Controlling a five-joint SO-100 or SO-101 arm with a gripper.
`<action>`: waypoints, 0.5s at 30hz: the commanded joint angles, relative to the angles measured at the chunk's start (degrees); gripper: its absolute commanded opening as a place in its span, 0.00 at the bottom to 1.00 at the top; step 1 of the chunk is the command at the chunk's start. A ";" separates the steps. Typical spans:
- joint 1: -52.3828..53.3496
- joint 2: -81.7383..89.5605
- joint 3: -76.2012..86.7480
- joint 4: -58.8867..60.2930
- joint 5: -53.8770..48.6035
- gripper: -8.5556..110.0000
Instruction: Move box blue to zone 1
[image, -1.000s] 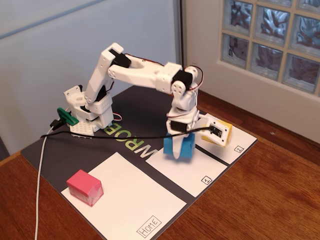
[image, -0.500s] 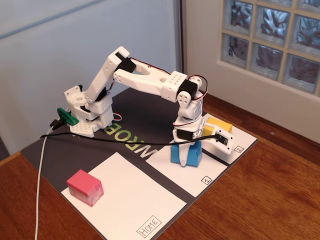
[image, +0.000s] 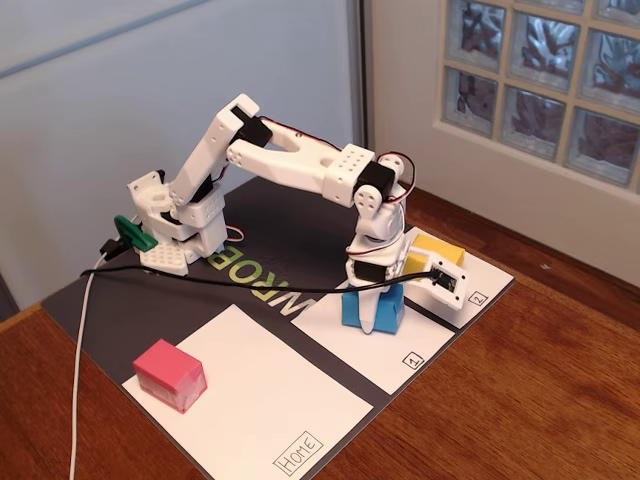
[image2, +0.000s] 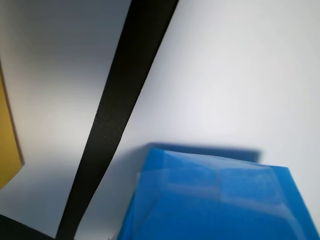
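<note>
In the fixed view the blue box (image: 391, 304) stands on the far part of zone 1 (image: 372, 358), the white patch with a boxed "1" in its near corner. My gripper (image: 368, 316) points straight down over the box and is opening around it. One white finger (image: 374, 312) crosses the box's front face; the other is hidden behind the box. In the wrist view the blue box (image2: 215, 200) fills the bottom right over the white paper of zone 1 (image2: 240, 75). My own fingers do not show in the wrist view.
A yellow box (image: 437, 249) sits on the white patch marked "2" (image: 478, 296), close behind my gripper; its edge (image2: 7, 150) shows in the wrist view. A pink box (image: 170, 375) stands on the "Home" patch (image: 290, 400). A black cable (image: 250, 282) runs across the dark mat.
One second ago the blue box hung tilted in my gripper above the mat. The arm has since lowered it onto zone 1. It has held still for the last half second.
</note>
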 joint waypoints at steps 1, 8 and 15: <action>1.58 1.05 -1.05 -0.35 -0.88 0.33; 2.29 2.55 -1.05 0.70 -1.14 0.38; 2.02 4.39 -1.14 0.35 -0.44 0.45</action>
